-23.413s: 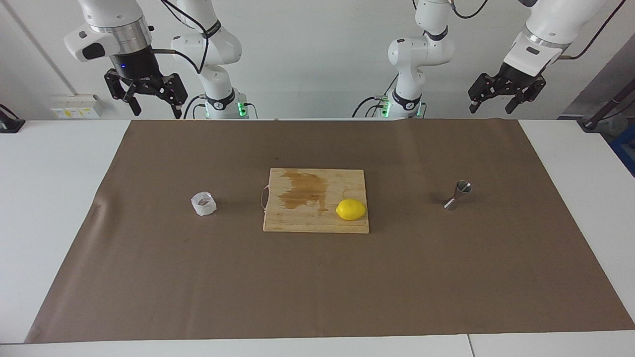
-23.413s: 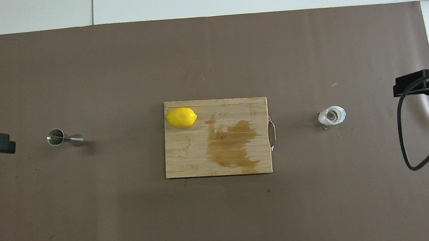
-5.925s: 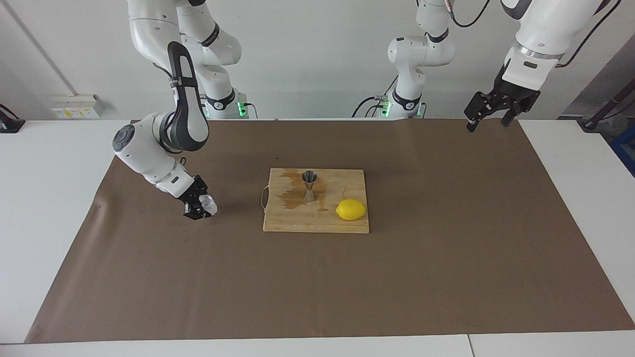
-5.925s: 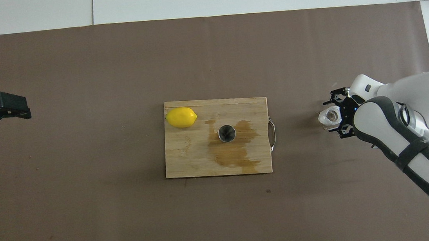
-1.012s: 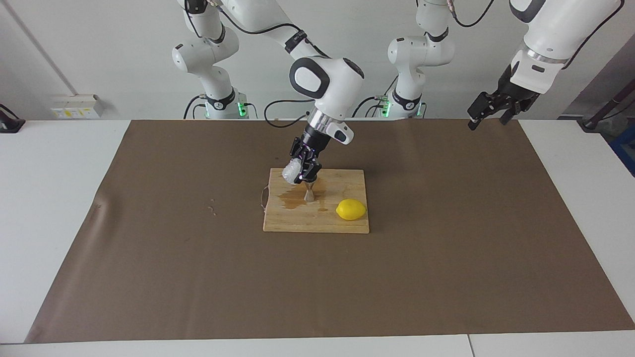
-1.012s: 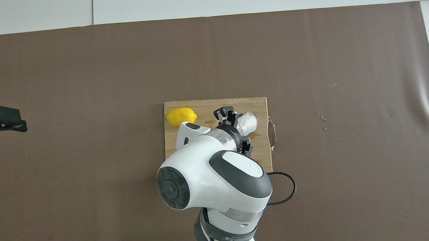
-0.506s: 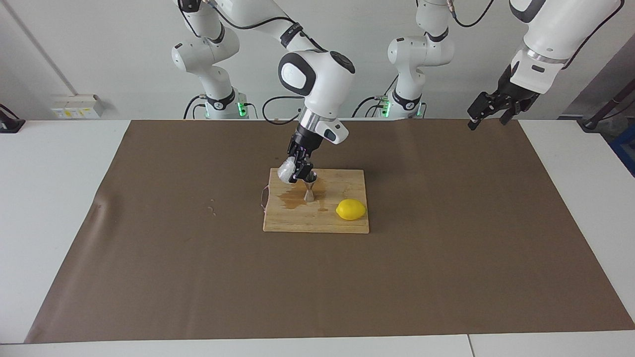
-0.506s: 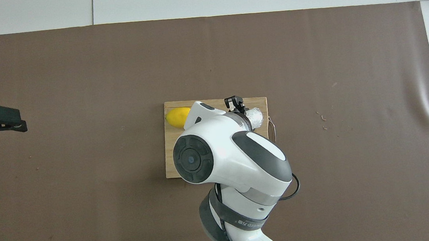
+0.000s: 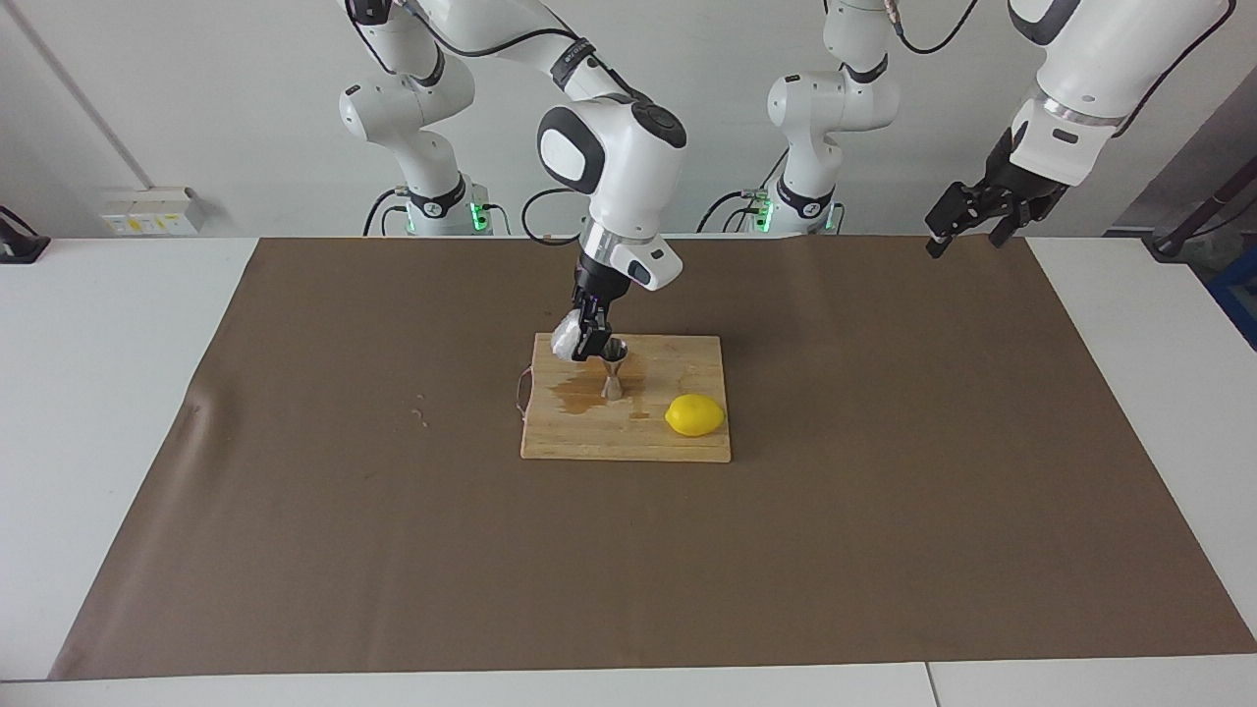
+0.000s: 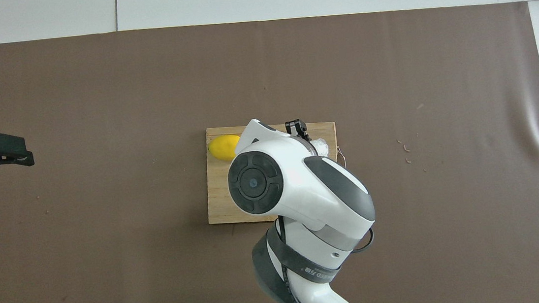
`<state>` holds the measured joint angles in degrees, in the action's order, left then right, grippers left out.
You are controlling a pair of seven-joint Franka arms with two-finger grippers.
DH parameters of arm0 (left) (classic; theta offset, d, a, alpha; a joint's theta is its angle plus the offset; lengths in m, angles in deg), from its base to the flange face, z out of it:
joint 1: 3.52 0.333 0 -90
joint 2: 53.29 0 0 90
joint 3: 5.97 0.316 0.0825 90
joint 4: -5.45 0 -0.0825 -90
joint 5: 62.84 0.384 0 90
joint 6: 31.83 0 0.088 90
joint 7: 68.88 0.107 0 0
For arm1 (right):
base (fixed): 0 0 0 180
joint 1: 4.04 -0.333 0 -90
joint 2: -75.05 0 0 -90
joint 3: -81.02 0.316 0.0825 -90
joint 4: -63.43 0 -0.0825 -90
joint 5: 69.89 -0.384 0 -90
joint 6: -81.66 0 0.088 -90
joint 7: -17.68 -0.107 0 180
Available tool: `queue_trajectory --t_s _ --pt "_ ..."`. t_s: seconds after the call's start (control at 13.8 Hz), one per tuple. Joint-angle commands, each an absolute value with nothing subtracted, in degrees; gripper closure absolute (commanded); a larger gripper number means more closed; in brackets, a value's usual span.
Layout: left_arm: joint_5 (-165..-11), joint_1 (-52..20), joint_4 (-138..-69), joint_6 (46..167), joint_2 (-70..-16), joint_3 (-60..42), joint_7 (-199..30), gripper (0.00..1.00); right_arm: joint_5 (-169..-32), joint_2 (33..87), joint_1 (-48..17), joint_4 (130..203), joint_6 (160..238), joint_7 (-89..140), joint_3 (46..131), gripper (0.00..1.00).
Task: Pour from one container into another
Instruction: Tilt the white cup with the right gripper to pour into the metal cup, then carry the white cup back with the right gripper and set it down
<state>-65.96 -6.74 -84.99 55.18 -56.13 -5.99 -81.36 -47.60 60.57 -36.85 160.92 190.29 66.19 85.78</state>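
Jaws of right gripper (image 9: 586, 334) clamp cup (image 9: 566, 340) (tipped) above jigger (image 9: 613, 365), lemon (image 9: 694, 414) nearby.

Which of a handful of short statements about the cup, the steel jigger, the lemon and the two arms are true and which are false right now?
1. The right gripper holds the whitish cup tipped at the jigger's mouth. True.
2. The jigger lies on its side on the brown paper. False: it stands upright on the cutting board.
3. The lemon sits on the cutting board, toward the left arm's end of it. True.
4. The left gripper is over the cutting board too. False: it waits, raised, at the left arm's end of the table.
5. The cup stands on the brown paper. False: it is in the air, in the right gripper.
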Motion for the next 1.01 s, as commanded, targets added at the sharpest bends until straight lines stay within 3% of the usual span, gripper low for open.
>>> queue_trajectory --t_s 0.0,0.72,0.94 --pt "-66.6 -5.9 -86.9 55.0 -57.9 -6.3 -81.4 0.0 -51.1 61.2 -35.1 161.1 190.9 66.7 86.2 1.0" --pt "-66.6 -5.9 -86.9 55.0 -57.9 -6.3 -81.4 0.0 -60.8 62.0 -25.5 165.2 190.9 78.2 86.2 1.0" --pt "-66.6 -6.0 -86.9 55.0 -57.9 -6.3 -81.4 0.0 -65.1 63.0 -20.8 170.4 197.7 84.7 86.2 1.0"
